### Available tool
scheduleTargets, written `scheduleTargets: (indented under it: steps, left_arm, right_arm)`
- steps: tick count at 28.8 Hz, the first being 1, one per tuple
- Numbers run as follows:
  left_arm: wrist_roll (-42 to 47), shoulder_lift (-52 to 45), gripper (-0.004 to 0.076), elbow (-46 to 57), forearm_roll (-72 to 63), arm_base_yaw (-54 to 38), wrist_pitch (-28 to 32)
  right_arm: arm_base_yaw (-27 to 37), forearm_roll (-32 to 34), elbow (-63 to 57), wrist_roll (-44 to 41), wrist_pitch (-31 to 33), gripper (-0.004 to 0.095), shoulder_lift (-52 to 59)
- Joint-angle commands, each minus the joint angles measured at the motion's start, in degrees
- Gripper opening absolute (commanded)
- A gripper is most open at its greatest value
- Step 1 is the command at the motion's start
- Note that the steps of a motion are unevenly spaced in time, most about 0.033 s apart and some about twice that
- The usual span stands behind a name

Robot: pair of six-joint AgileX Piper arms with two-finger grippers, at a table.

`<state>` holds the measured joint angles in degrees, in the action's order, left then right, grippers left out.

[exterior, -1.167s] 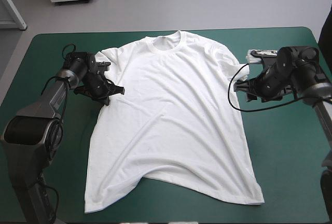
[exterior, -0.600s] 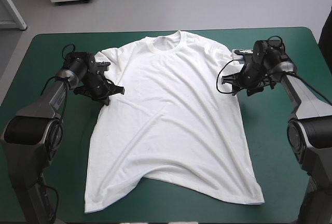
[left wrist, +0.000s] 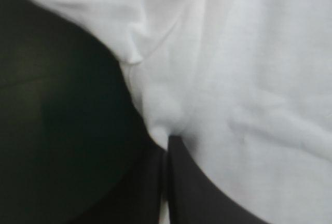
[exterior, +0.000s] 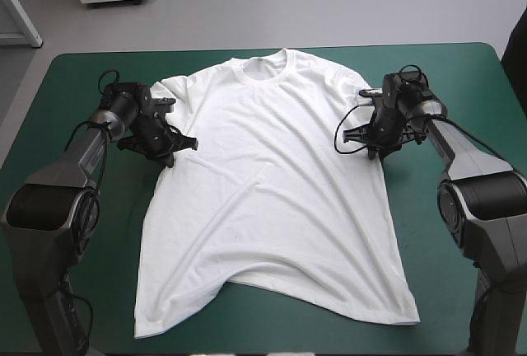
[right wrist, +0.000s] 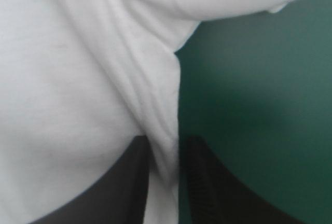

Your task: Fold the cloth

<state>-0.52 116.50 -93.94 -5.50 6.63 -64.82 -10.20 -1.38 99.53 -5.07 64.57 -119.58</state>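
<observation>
The white T-shirt (exterior: 272,183) lies spread flat on the teal-green cover, collar toward the far edge and hem toward the near edge. My left gripper (exterior: 170,148) sits at the shirt's left side just under the sleeve. In the left wrist view its black fingers meet (left wrist: 167,140) with a pinch of white cloth (left wrist: 249,53) between them. My right gripper (exterior: 368,140) rests at the right side seam below the other sleeve. In the right wrist view a fold of the shirt's edge (right wrist: 78,79) runs between its nearly closed fingers (right wrist: 165,154).
Bare teal-green cover (exterior: 461,232) shows on both sides of the shirt and along the near edge. The hem curves up at its left part, leaving a green notch (exterior: 222,294). In the right wrist view, cover (right wrist: 259,105) lies right beside the gripper.
The right arm swung in from the table's right side to the shirt's right side seam, and its fingers are now closing on the edge. The left arm and the shirt have stayed put.
</observation>
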Motion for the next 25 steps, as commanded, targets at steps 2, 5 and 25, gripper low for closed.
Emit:
scheduleTargets:
  steps: [2,5,25]
  left_arm:
    - [0.0,-0.5,-0.0022,-0.2,-1.1,0.2,2.6]
    - [0.0,-0.8,-0.0022,-0.2,-1.1,0.2,2.6]
    - [-3.4,-20.3,-0.0022,-9.4,-4.0,0.2,-2.9]
  right_arm:
    - [-0.3,-1.5,0.5,0.1,1.5,-0.0008,0.8]
    - [-0.6,-0.9,0.6,0.3,2.4,-0.0013,0.9]
    - [-0.6,4.0,3.0,0.8,2.8,-0.0013,22.9]
